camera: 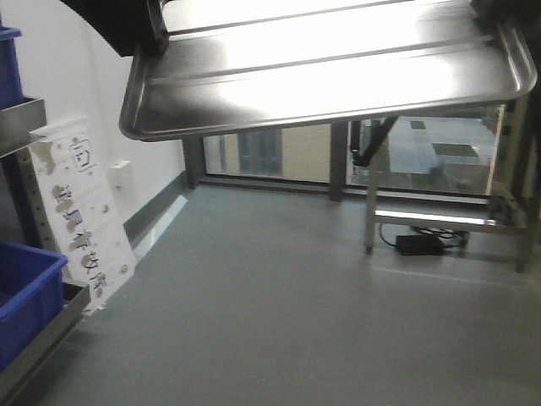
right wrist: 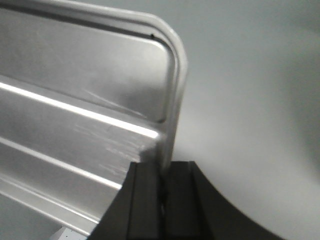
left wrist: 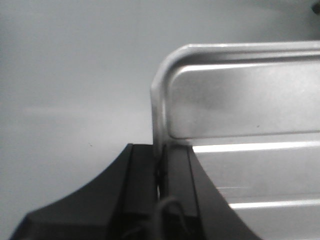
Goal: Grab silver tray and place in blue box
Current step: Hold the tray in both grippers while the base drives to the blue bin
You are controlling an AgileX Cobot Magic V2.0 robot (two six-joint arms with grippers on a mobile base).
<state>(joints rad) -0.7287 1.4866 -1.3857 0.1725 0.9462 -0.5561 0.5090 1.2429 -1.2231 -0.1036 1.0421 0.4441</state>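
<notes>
The silver tray (camera: 330,72) hangs high in the front view, floor side facing the camera and its near edge tipped down. My left gripper (camera: 155,38) is shut on its left short rim, and my right gripper (camera: 497,17) is shut on its right short rim. In the left wrist view the black fingers (left wrist: 142,175) pinch the rim near a rounded corner of the tray (left wrist: 240,100). The right wrist view shows the same grip (right wrist: 162,170) on the tray (right wrist: 75,110). A blue box (camera: 25,296) sits low on the left rack, below and left of the tray.
A second blue bin (camera: 8,68) sits on the upper shelf of the metal rack (camera: 21,118). A white picture board (camera: 84,211) leans against the rack. By the window stands a metal frame (camera: 439,220) with a black device (camera: 418,244) under it.
</notes>
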